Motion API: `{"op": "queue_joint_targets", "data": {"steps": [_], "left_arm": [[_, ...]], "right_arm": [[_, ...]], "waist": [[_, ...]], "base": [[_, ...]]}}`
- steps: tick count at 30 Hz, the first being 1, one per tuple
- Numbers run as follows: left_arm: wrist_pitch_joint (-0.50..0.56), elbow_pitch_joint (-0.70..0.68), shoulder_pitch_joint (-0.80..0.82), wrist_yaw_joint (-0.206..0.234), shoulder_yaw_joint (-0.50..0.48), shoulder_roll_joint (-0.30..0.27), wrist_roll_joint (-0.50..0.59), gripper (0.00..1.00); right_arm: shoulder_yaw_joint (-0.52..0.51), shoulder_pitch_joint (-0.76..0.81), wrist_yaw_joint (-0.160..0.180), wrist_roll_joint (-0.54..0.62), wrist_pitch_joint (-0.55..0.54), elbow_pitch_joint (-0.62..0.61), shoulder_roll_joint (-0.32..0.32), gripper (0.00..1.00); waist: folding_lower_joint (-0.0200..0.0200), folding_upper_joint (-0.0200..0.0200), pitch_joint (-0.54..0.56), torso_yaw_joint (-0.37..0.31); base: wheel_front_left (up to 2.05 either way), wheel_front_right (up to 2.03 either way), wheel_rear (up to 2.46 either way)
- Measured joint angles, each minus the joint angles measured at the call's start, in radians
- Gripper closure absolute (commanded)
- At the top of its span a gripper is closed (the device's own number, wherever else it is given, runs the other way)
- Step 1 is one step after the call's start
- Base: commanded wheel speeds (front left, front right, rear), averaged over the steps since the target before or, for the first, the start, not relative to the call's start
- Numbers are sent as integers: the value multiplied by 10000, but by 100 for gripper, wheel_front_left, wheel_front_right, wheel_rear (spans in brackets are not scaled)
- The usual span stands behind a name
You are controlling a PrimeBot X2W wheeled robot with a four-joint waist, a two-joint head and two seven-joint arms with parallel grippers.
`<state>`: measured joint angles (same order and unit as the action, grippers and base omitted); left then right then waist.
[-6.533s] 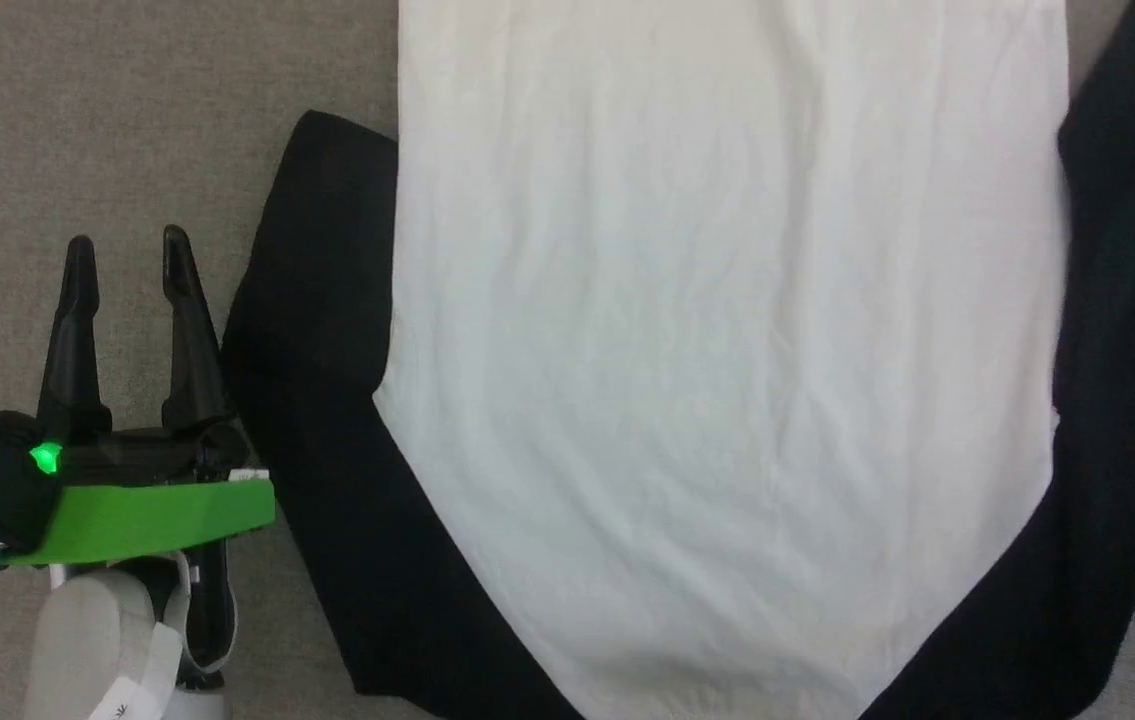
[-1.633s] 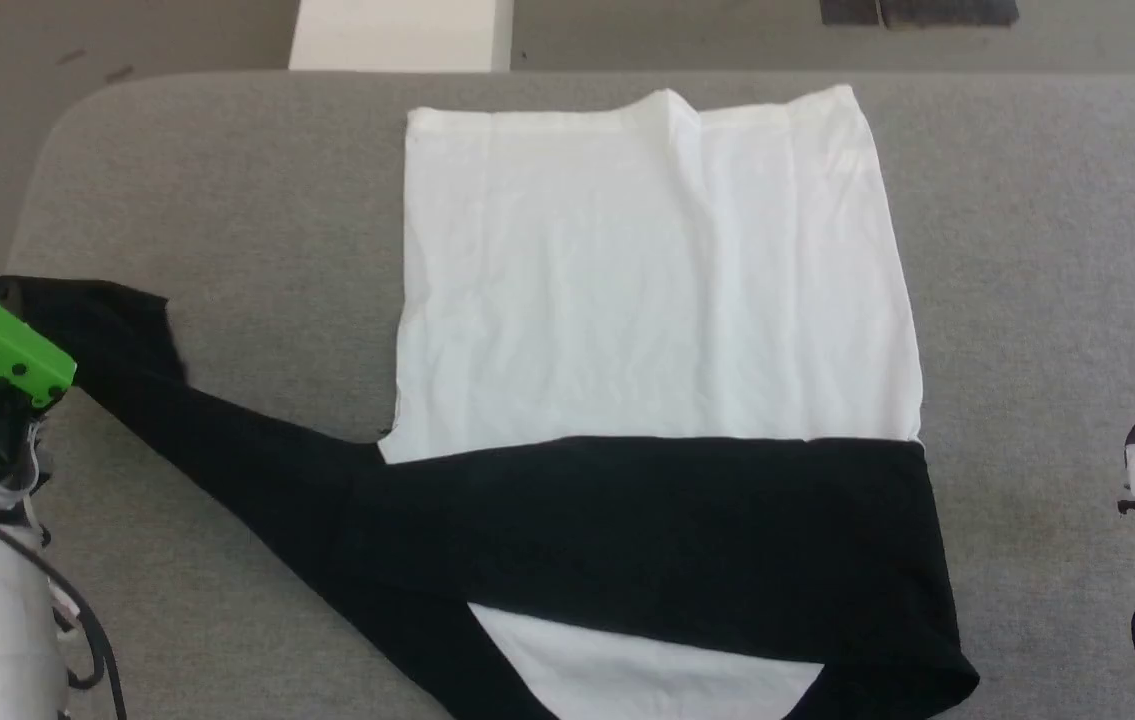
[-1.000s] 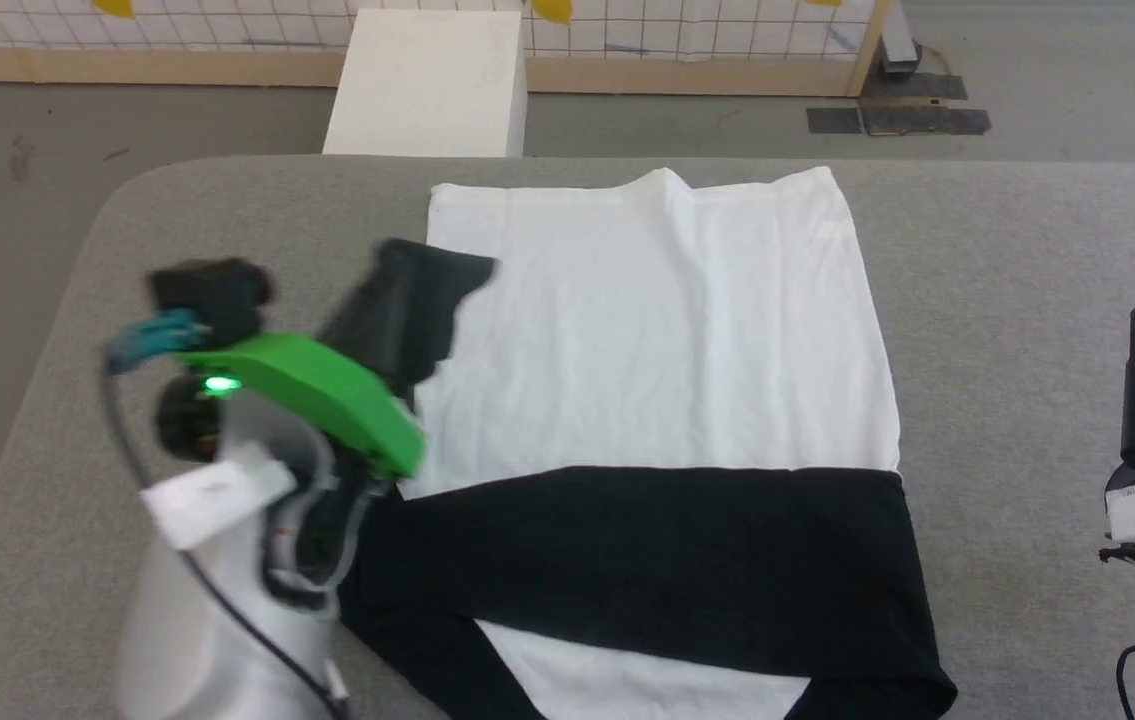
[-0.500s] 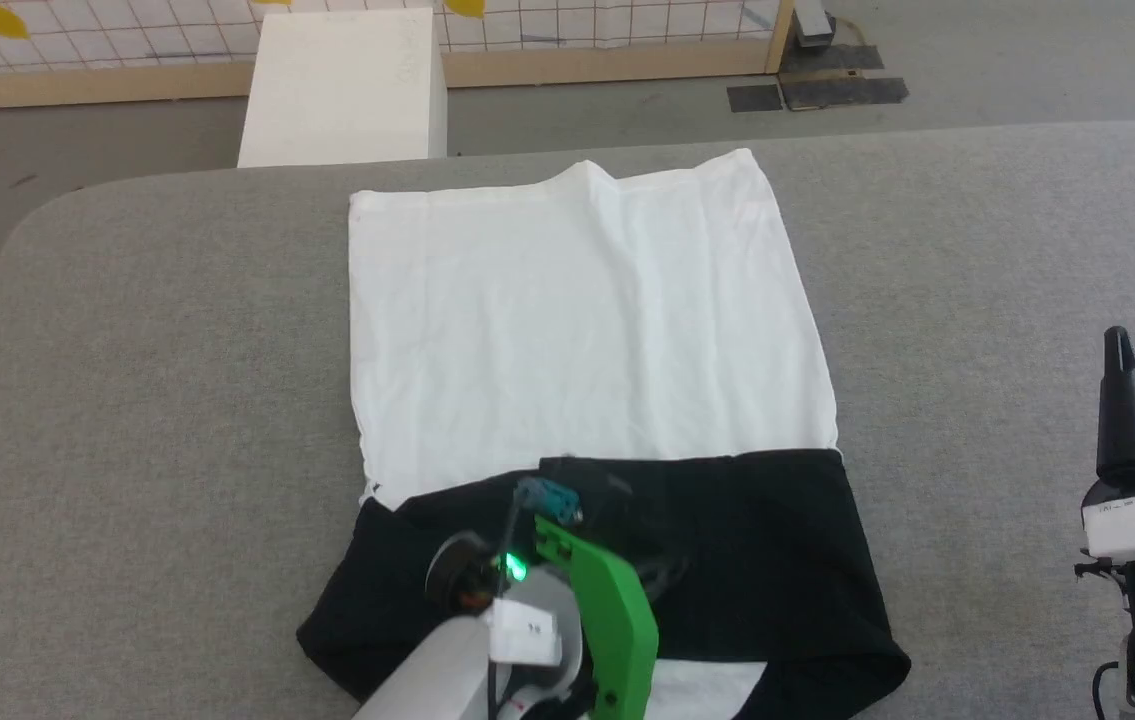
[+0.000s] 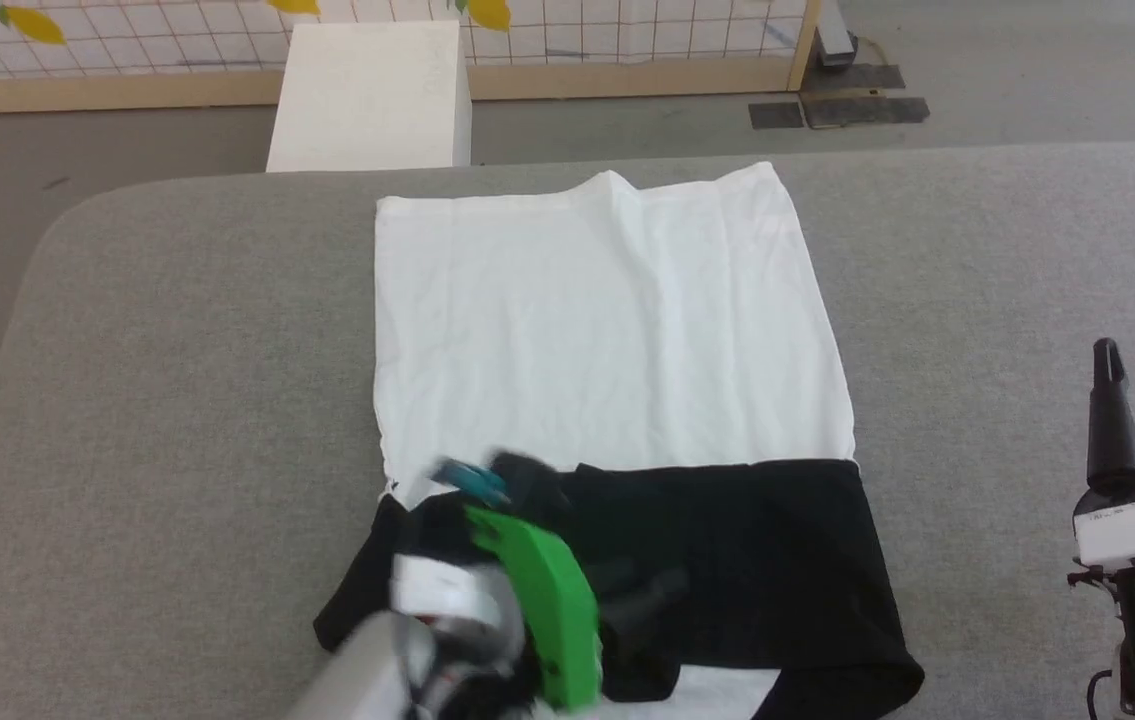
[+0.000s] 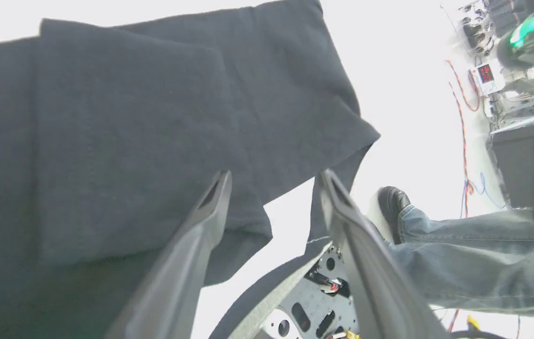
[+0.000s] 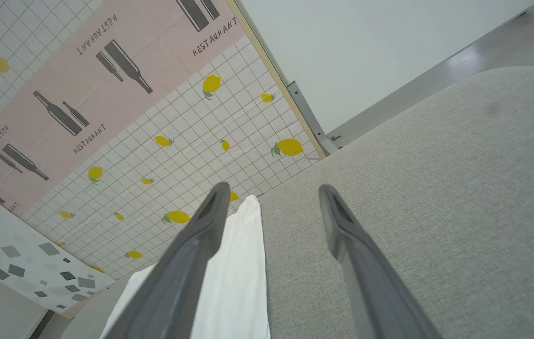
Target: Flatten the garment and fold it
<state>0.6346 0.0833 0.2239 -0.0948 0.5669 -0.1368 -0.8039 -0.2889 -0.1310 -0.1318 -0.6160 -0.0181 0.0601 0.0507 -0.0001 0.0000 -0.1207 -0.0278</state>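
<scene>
garment (image 5: pixel 607 330): flat on counter (image 5: pixel 177 350), hem near white box (image 5: pixel 367 95), black sleeves folded across the end away from box | left end effector (image 6: pixel 274 174): fingers apart above black cloth | right end effector (image 7: pixel 274 186): apart, empty | handling: likely light, limp; pinch box-side hem corners

Looks like a robotics test lab with a mock restaurant wall: wood-framed backdrop panel (image 7: pixel 154 117) printed with lemons on white tile and pink "RESTAURANT" bottle posters, grey fabric-covered table (image 5: pixel 177 350), bare grey floor (image 5: pixel 1027 60) with a plain white box (image 5: pixel 367 95), loose red and blue cables (image 6: pixel 463 141), a meter (image 6: pixel 486 74) showing red digits, a person's jeans leg (image 6: pixel 474 254).
</scene>
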Motion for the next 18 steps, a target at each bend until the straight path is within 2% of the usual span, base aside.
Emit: {"op": "queue_joint_targets", "data": {"steps": [2, 4, 7, 9, 12, 14, 18], "left_arm": [[-487, -627, -21, 182, -895, 65, -571, 0], [-1465, -1154, 58, 349, -1910, 13, -610, 0], [-3212, -1417, 175, 497, -3256, -265, -253, 0], [-4169, -1342, 231, 606, -3827, -554, 257, 0], [-5660, -1089, 227, 617, -4312, -798, 1047, 0], [-6962, -825, 224, 621, -4468, -1001, 1967, 0], [-8508, -167, 193, 667, -4610, -959, 2717, 0]], "right_arm": [[44, 2, 0, 21, -69, -33, -2, 0], [125, 1, 0, 125, -184, -104, 0, 0], [301, -19, 0, 278, -428, -178, -2, 0], [416, -93, 0, 391, -621, -194, -4, 0], [635, -213, 0, 593, -794, -249, 0, 0], [763, -367, 0, 652, -936, -226, -4, 0], [924, -983, 0, 869, -1145, -25, -4, 0]], "waist": [[0, 0, 60, 56], [0, 0, 93, 122], [0, 0, 89, 184], [0, 0, 41, 212], [1, 0, -82, 251], [0, 0, -196, 278], [0, 0, -494, 321]], "base": [[0, 0, 0], [0, 0, 0], [0, 0, 0], [0, 0, 0], [0, 0, 0], [0, 0, 0], [0, 0, 0]]}}
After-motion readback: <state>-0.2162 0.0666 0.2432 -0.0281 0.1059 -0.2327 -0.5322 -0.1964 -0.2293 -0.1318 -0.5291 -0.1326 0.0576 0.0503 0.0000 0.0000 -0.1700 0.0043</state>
